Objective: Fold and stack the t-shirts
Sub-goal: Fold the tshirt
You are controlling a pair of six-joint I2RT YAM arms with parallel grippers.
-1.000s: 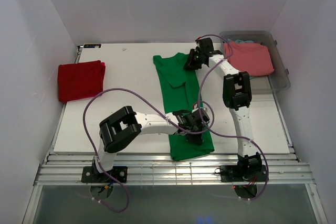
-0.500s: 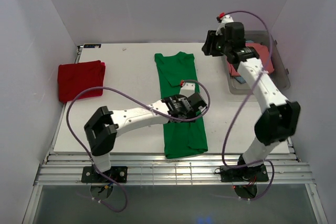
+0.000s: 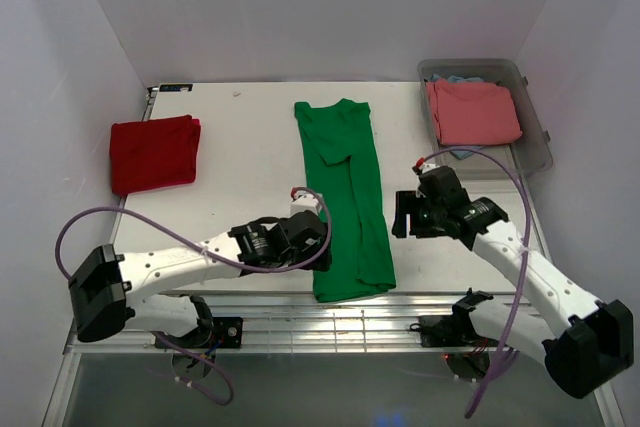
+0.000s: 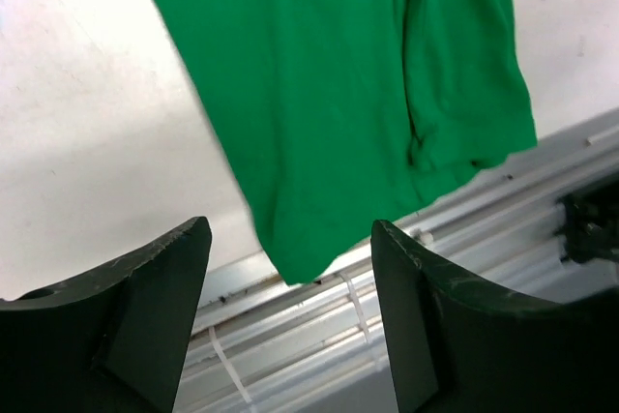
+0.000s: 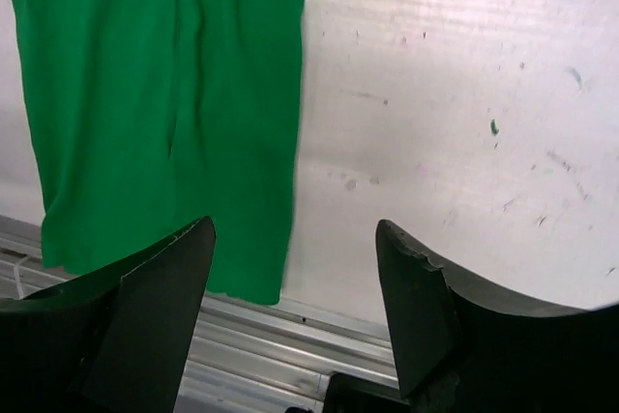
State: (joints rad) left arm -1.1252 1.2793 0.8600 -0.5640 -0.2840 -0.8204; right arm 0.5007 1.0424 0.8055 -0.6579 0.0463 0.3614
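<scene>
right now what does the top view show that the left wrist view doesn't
Only the top view: the red shirt at the table's left, the pink shirt in the bin, and the right gripper beside the green shirt. Only the left wrist view: the left gripper close up, open with nothing between its fingers, above the hem. Both: the green shirt, the white table, and the hem corner lapping onto the rails.
</scene>
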